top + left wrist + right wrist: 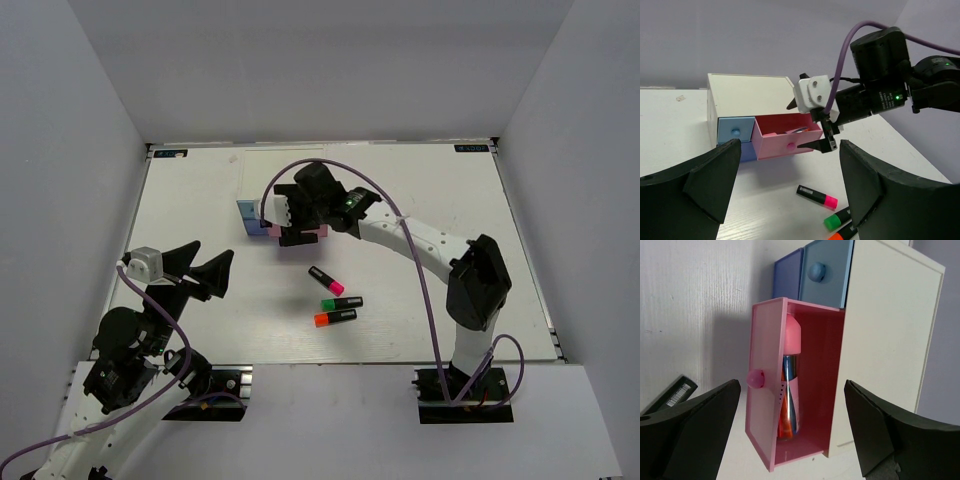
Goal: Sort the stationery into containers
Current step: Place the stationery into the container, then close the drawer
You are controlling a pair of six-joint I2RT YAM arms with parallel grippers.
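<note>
The white drawer unit [750, 92] has a light blue drawer [733, 131] shut, a periwinkle drawer [746, 152] below it, and a pink drawer [762, 405] pulled out. Inside the pink drawer lies an oblong item [791, 390] with a pink end and a glossy red, blue and silver body. My right gripper [792, 385] hangs open just above that drawer, holding nothing. Three black markers lie on the table: pink-ended [326, 281], green-ended [342, 303] and orange-ended [335, 318]. My left gripper [195, 272] is open and empty, well left of the markers.
The white table [430, 190] is boxed in by grey walls at the back and both sides. The right arm [430, 245] reaches across from the right, its purple cable looping above the drawer unit. The markers lie between the unit and the near edge.
</note>
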